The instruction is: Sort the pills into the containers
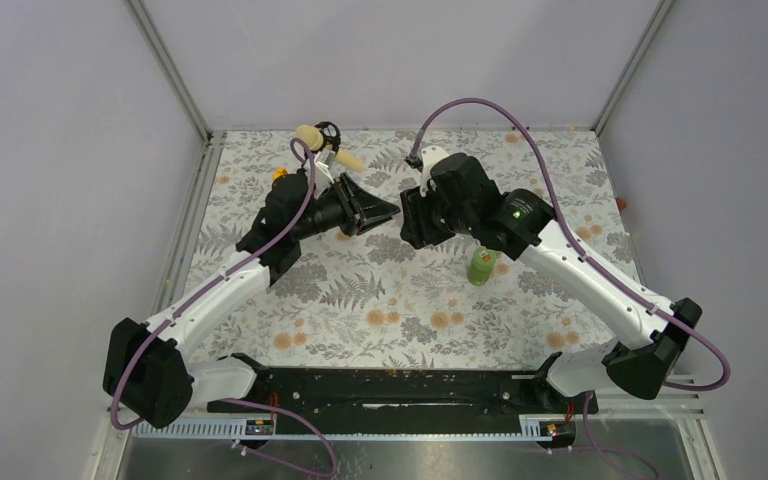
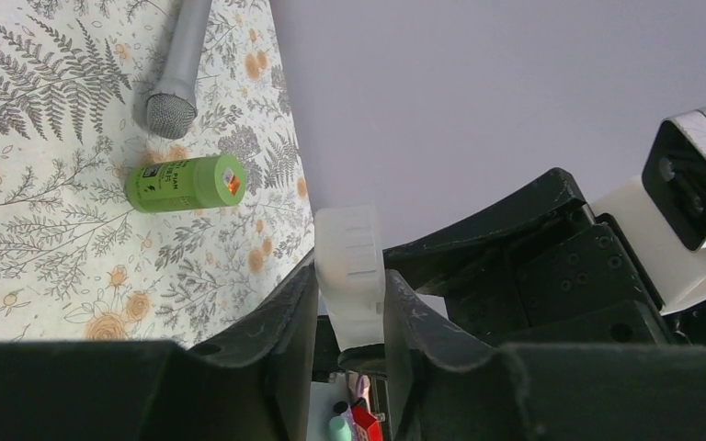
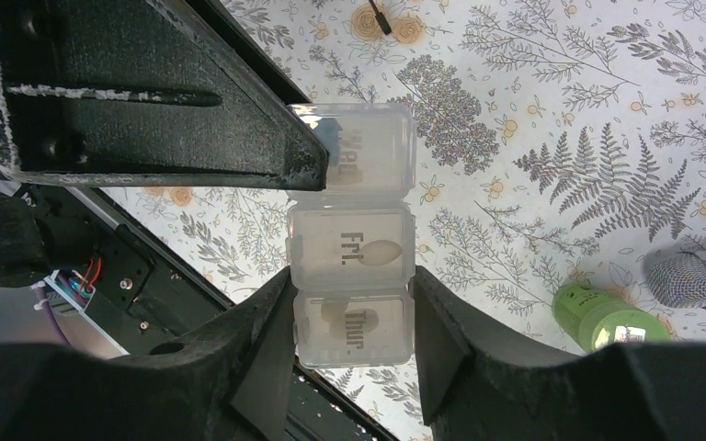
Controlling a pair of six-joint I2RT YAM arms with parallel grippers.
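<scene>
From 2 opposite sides, both claws are holding 1 translucent pill organizer (image 3: pixel 354 248) in the air above the floral mat (image 1: pixel 410 300) that is covering the tabletop.

The right claw (image 3: pixel 352 303) is pressing its 2 fingers (image 3: pixel 267 349) against the long sides of the organizer at the compartment marked "Thur". The compartments marked "Fri" and "Wed" are projecting forward, past the fingertips. 1 pale oval pill (image 3: pixel 381 250) is showing through the "Fri" lid. A second pale shape is showing under the "Thur" lid, but it is too blurred to identify.

The left claw (image 2: pixel 349 280) is facing the right claw tip to tip. Its fingers are around the far, "Wed" end of the organizer, with a ribbed white edge of the plastic standing up between them. In the right wrist view, 1 black finger of the left claw is lying against the "Wed" compartment.

A green bottle (image 1: pixel 481 265) is sitting on the mat near the right claw, on the side toward the arm bases. A grey mesh-headed rod (image 2: pixel 179 73) is lying just beside the bottle.
</scene>
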